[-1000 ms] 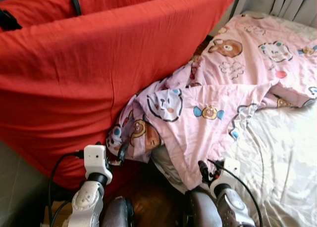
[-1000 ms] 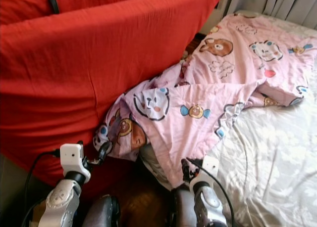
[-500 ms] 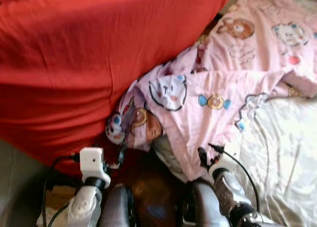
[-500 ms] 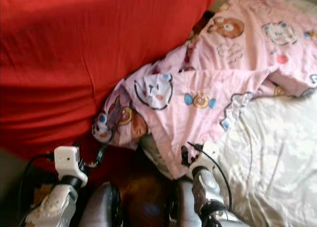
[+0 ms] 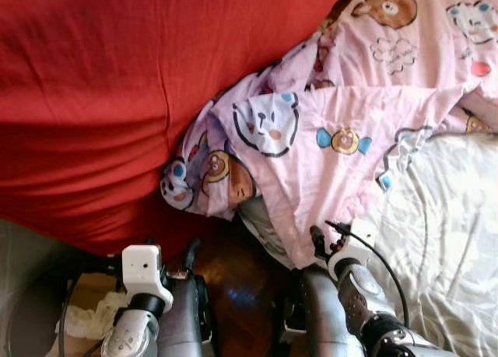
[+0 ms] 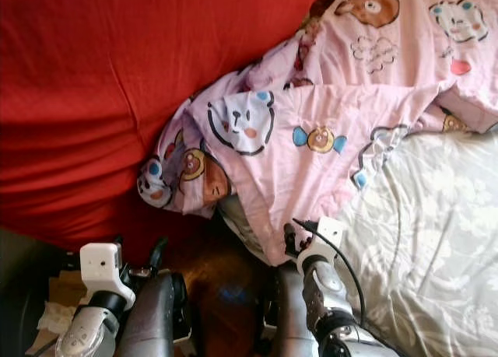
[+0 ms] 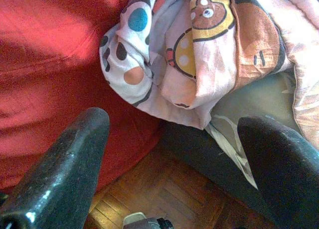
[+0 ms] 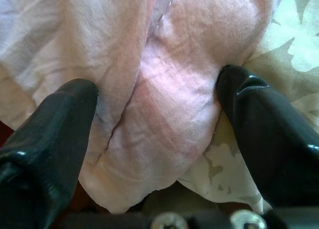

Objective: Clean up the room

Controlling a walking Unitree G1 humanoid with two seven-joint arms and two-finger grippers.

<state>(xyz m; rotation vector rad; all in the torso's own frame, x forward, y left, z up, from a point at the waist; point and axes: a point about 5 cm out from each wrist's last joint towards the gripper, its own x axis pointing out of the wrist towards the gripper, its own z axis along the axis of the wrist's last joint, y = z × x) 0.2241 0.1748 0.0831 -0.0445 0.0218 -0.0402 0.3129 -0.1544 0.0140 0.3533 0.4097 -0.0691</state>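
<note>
Hanging off the edge of the bed (image 5: 451, 240), the pink quilt (image 5: 342, 139) with cartoon animals spills into the gap beside a big red cover (image 5: 93, 85), and its far end is cut off by the head views' top edge. What the red cover is draped over cannot be told. Under the quilt's bunched corner a strip of grey fabric (image 5: 261, 225) shows, partly hidden. Dark wood floor (image 5: 233, 283) shows in the gap, shadowed and hard to read. Low on the robot's left, something pale and crumpled (image 5: 89, 318) lies on a brown surface; what it is cannot be made out.

The right hand (image 8: 157, 119) is spread wide, its fingers (image 8: 60, 119) on either side of the quilt's lower fold where it overlaps the pale patterned sheet (image 8: 294, 44); from the head views that hand (image 5: 317, 244) is visible at the quilt's edge.

The left hand (image 7: 172, 154) is also spread and holds nothing, hovering above the floor and pointing at the quilt's bunched corner (image 7: 189, 54), near it but apart.
</note>
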